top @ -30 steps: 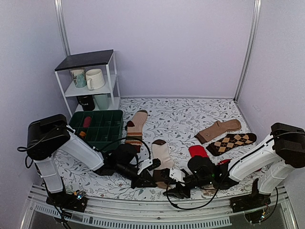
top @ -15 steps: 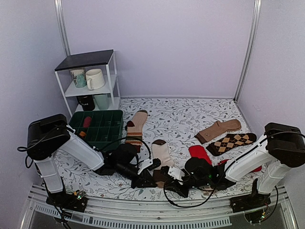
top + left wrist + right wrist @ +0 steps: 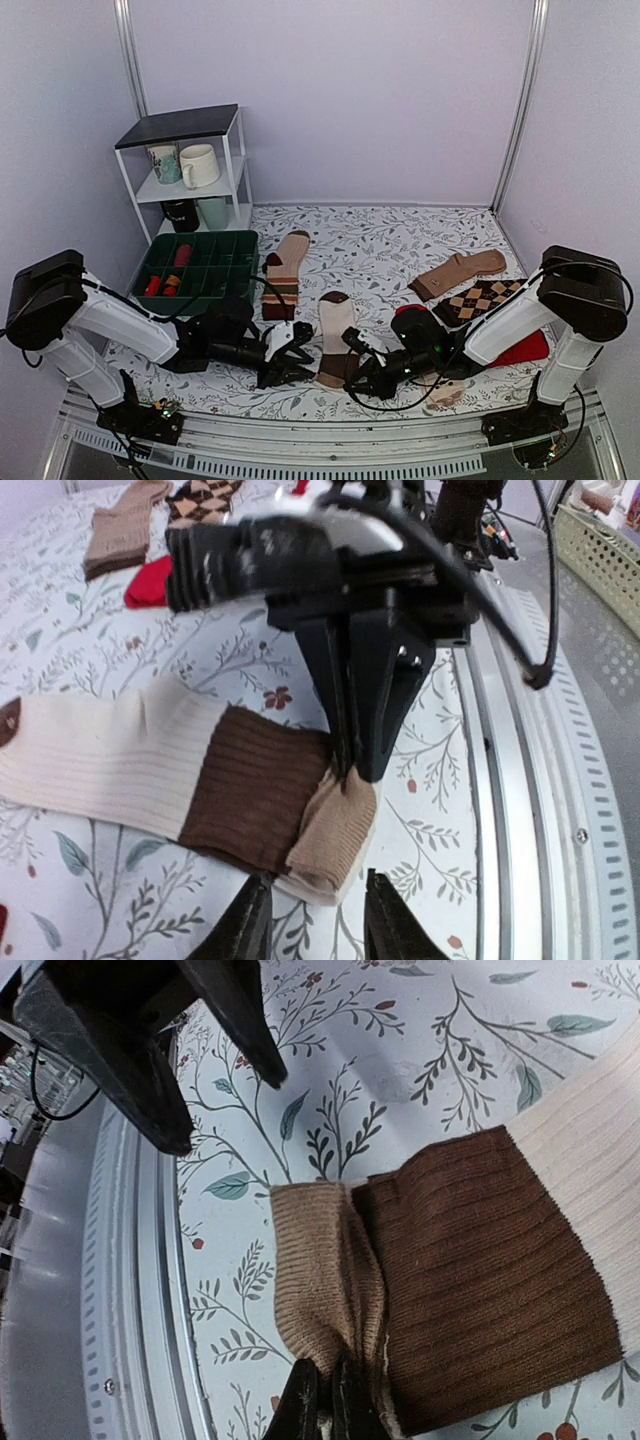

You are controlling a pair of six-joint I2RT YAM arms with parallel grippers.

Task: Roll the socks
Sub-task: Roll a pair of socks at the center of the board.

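Observation:
The cream socks point(image 3: 337, 322) with a dark brown band lie lengthwise near the front edge, with the tan cuff point(image 3: 335, 830) folded back onto the band point(image 3: 255, 790). My right gripper point(image 3: 322, 1402) is shut, pinching that folded cuff point(image 3: 320, 1280) at its right side. It also shows in the top view point(image 3: 353, 372). My left gripper point(image 3: 312, 925) is open and a little above the table. Its fingers stand just short of the cuff's near edge, with nothing between them. In the top view the left gripper point(image 3: 290, 366) sits left of the cuff.
A green tray point(image 3: 200, 262) and a white shelf point(image 3: 185, 165) with mugs stand at the back left. A striped tan sock point(image 3: 285, 265), red socks point(image 3: 415, 318), a tan sock point(image 3: 460, 272) and an argyle sock point(image 3: 487, 298) lie around. The metal front rail point(image 3: 520, 780) runs close by.
My left gripper has let go of the cuff, opened and drawn back to the left, rising a little. My right gripper has moved in and shut on the cuff.

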